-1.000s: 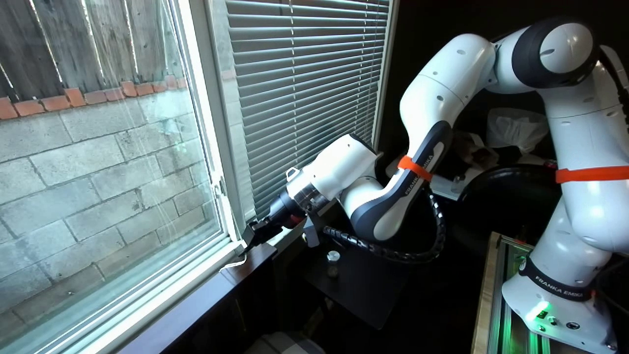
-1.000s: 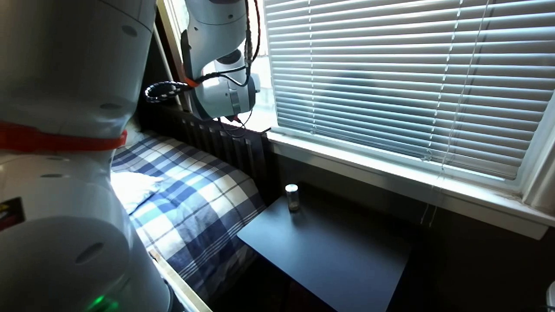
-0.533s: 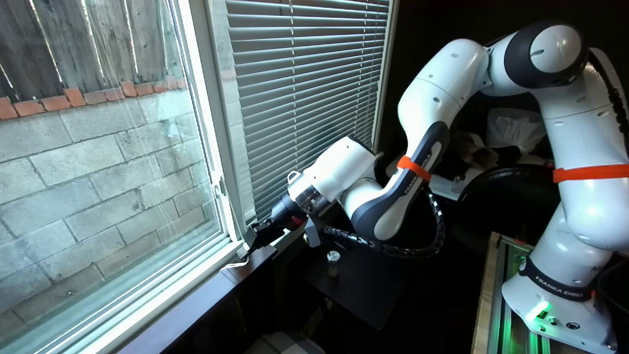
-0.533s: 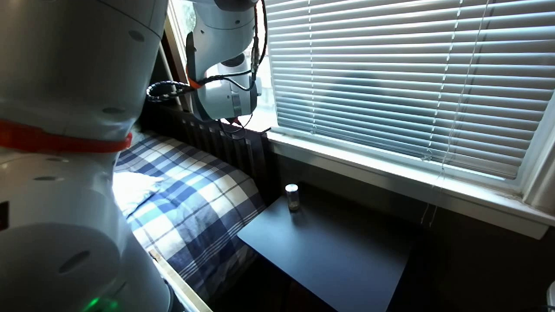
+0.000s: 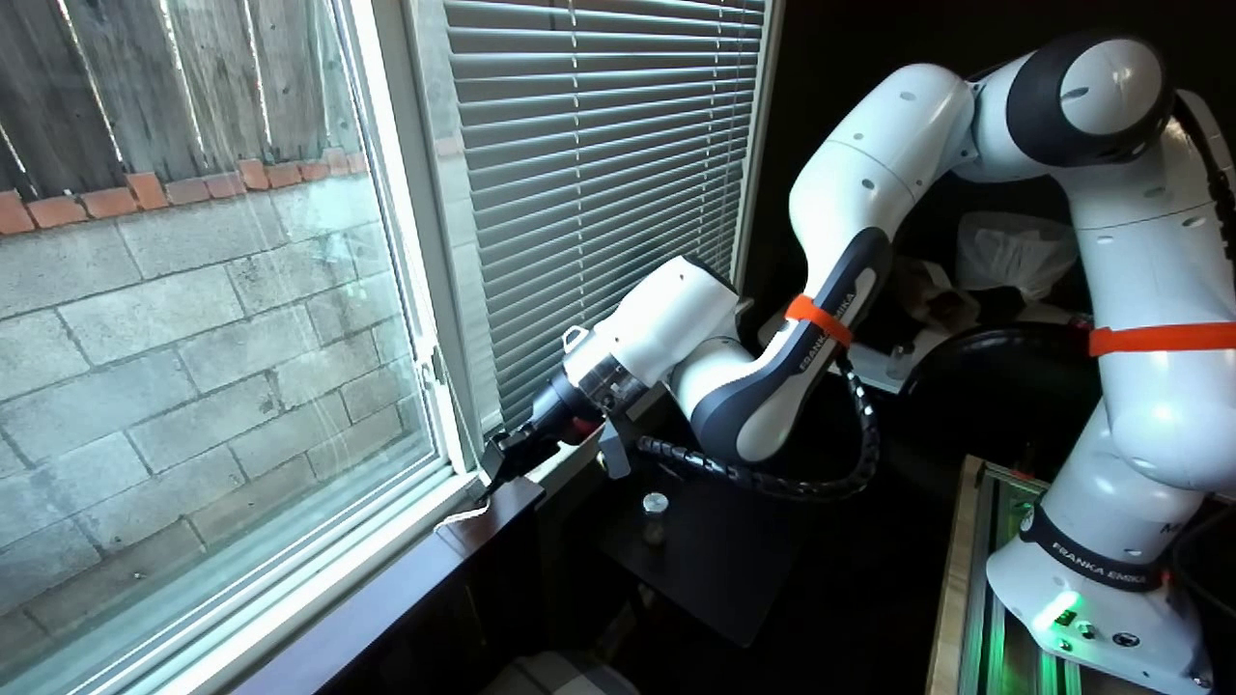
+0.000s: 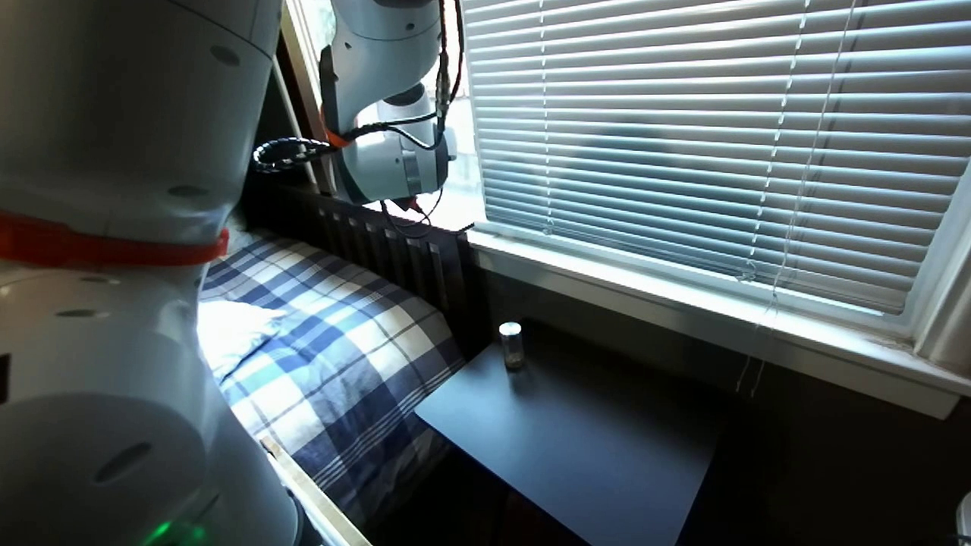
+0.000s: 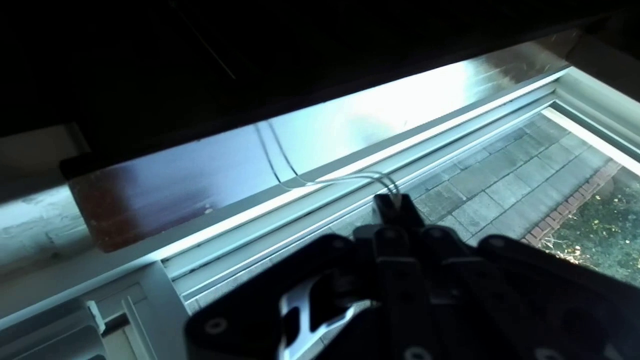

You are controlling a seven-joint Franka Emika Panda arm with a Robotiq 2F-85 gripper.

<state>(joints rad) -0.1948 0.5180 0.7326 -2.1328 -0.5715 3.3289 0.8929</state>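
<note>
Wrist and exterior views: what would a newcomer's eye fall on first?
Most likely the white arm arching across the right half of an exterior view. Next, the black gripper just right of centre in the wrist view, shut on a thin pale cord draped over a shiny ledge. Then plaid bedding, left of centre in an exterior view.

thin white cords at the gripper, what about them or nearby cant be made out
Thin white cords: far part lost in darkness past the brown ledge, wrist view.
Gripped part: hidden inside the black gripper, wrist view.
Gripper's tips: behind the white robot arm in an exterior view.
Small cylindrical container: contents too small and dim in both exterior views.
Black rectangular table: near part cut off by an exterior view's bottom edge.
</note>
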